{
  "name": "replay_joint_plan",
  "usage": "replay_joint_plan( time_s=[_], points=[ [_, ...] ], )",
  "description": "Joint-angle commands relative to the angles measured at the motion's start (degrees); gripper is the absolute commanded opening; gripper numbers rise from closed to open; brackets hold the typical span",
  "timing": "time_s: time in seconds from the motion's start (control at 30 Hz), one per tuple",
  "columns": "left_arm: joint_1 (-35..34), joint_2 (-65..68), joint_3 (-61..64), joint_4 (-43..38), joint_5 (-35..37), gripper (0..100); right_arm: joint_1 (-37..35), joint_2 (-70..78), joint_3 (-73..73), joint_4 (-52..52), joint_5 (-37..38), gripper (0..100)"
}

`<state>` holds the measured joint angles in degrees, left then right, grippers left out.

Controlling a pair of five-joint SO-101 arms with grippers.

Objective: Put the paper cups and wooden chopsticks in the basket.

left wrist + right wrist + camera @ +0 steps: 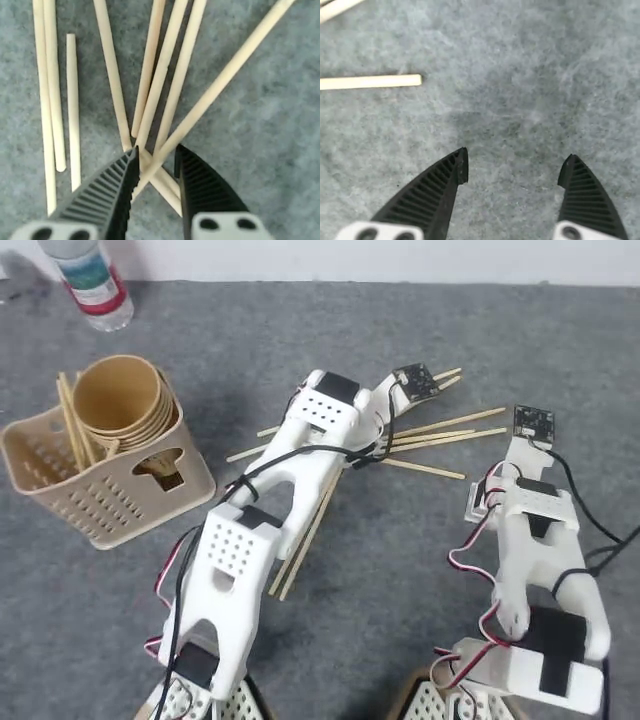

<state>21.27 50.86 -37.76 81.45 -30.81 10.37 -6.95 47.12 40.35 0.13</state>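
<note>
since the wooden chopsticks [112, 70] look light, stiff and slippery, grip where they cross; left jaws straddle that crossing, part-open; right jaws gape empty.

The black ribbed left gripper [156, 152], jaws parted, straddles crossed pale wooden chopsticks [157, 85] fanning eleven to one o'clock ahead on grey carpet [270, 125].

Stacked tan paper cups [118, 398] stand upright in the beige slotted basket [105, 498] beside a few wooden chopsticks [73, 420]; loose chopsticks [225, 76] lie scattered, crossing, on the grey bench [400, 570].
</note>
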Motion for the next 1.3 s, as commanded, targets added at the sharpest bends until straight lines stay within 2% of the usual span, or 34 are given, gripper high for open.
replay_joint_plan(
  time_s=[0.0,0.27,0.43,0.7,0.8,0.97,1.13,1.27],
  points=[
    [0.70,0.44,-3.30,2.02,-0.53,11,0.66,-0.22,-3.16,0.57,-0.62,29.9],
    [4.48,0.44,-3.21,2.37,-0.53,11,0.57,-0.22,-3.16,0.31,-0.62,29.9],
    [5.27,0.18,-3.65,5.01,-0.70,1,0.48,-0.22,-3.25,0.22,-0.62,29.9],
    [4.31,0.09,-3.65,5.80,-0.53,1,0.40,-0.22,-3.25,0.22,-0.62,29.9],
    [4.40,-0.26,-5.76,8.62,-0.53,1,0.40,-0.22,-3.25,0.22,-0.53,29.9],
    [4.40,-0.26,-16.84,18.37,-0.44,1,0.40,-0.22,-3.25,0.13,-0.62,29.9],
    [2.20,-5.36,-27.47,19.34,9.41,1,0.40,-0.22,-3.25,0.13,-0.62,29.9],
    [1.93,-16.62,-26.77,19.34,13.36,1,0.31,-0.22,-3.25,0.13,-0.53,29.9]
  ],
)
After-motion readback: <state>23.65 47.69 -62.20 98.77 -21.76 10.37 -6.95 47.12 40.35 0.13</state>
